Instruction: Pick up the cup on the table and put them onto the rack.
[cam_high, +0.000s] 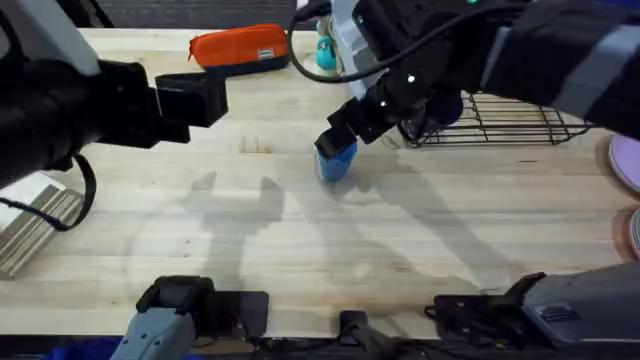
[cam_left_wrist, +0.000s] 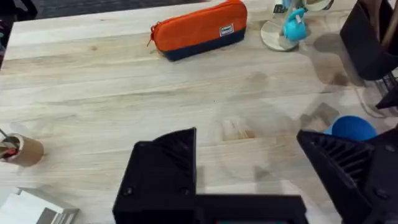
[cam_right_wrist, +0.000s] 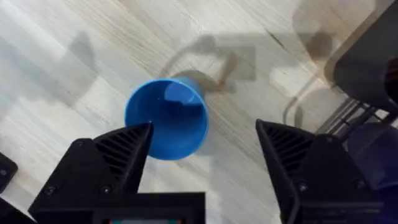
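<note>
While the cup (cam_right_wrist: 166, 119) is standing upright, mouth up, on the tabletop (cam_high: 300, 230) just beside the rack (cam_high: 500, 120), the right gripper (cam_right_wrist: 205, 146) is hovering over it with jaws spread wide, one finger overlapping the cup's rim and the other well clear of it. The left gripper (cam_left_wrist: 249, 162) is hanging above bare tabletop, jaws also wide apart and holding nothing. An orange pouch (cam_left_wrist: 199, 28) is lying toward the far edge
</note>
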